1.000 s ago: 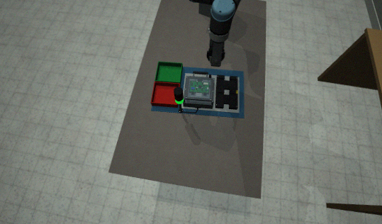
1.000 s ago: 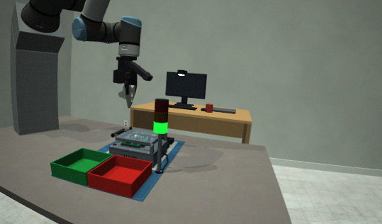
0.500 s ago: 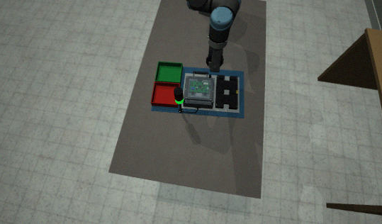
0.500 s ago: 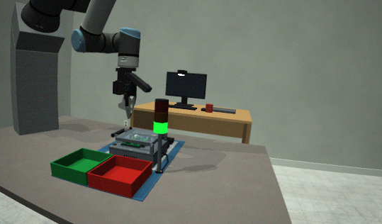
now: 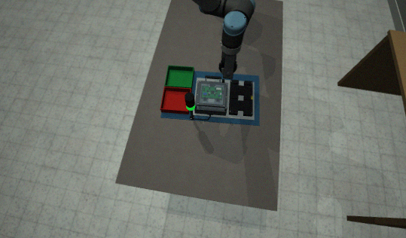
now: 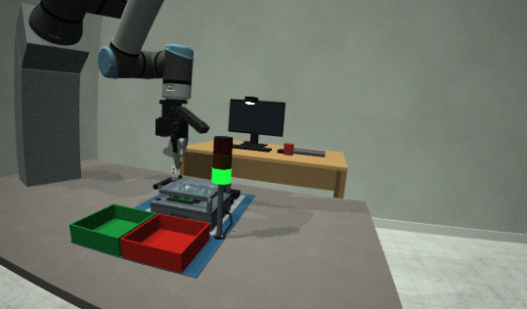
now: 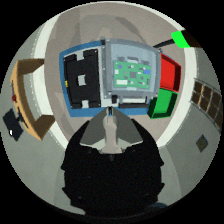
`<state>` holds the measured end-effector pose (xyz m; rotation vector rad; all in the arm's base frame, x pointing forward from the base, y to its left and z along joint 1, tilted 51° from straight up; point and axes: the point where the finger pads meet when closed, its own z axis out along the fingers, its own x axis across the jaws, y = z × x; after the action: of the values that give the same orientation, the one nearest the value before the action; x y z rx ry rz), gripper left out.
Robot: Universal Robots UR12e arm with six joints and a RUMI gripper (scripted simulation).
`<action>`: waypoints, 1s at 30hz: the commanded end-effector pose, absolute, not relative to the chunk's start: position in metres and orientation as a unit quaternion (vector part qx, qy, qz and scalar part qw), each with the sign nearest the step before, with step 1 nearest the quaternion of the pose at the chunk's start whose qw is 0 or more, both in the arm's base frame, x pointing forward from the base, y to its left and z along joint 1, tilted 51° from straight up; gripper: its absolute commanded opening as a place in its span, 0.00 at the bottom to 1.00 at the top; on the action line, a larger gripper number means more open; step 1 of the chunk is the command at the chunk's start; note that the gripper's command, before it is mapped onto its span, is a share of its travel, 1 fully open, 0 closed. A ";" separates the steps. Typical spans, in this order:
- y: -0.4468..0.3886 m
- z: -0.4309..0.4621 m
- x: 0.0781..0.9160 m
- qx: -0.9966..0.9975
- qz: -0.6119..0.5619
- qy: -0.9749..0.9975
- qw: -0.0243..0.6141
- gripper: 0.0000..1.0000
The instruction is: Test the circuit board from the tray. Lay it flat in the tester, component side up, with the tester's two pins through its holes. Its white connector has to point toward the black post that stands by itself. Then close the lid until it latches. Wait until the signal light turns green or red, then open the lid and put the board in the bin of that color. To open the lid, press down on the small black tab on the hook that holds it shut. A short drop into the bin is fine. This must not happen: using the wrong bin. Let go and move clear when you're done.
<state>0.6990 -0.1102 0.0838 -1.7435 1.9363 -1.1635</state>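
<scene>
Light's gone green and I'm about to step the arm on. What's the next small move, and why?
Probably lower the shut gripper onto the latch tab at the near edge of the tester. The signal light shows green, the lid is closed over the board, and the empty gripper hangs just above that edge.
</scene>
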 end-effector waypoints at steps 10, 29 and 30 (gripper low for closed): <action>-0.110 0.084 0.699 -0.605 -0.404 0.671 0.144 0.00; -0.118 0.072 0.718 -0.605 -0.404 0.671 0.144 0.00; -0.118 0.072 0.719 -0.605 -0.404 0.671 0.144 0.00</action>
<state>0.7151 -0.1172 0.0740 -1.7435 1.9363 -1.1635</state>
